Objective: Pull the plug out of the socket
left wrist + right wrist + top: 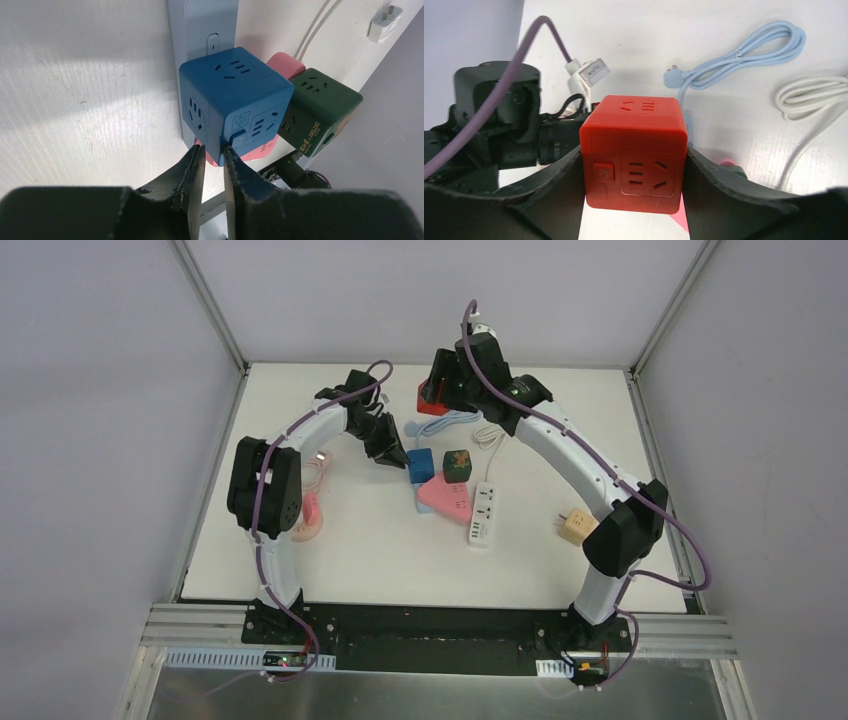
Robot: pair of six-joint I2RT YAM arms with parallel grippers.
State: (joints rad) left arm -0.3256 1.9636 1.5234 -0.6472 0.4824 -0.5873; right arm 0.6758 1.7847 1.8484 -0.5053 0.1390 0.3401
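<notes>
My right gripper [634,200] is shut on a red cube socket [634,150], one finger flat on each side, at the table's far middle [432,400]. A white connector [590,75] with a purple cable, on my left arm, shows just behind the red cube. My left gripper [213,156] is nearly closed, its two tips holding nothing, just beside a blue cube socket [235,100]. The blue cube [420,465] rests against a pink socket block [445,498], beside a dark green cube socket [320,107].
A white power strip [483,512] lies right of the pink block, a beige adapter [575,527] near the right arm. Coiled light blue cable [744,50] and white cable [814,100] lie beside the red cube. A pink object [308,515] sits by the left arm.
</notes>
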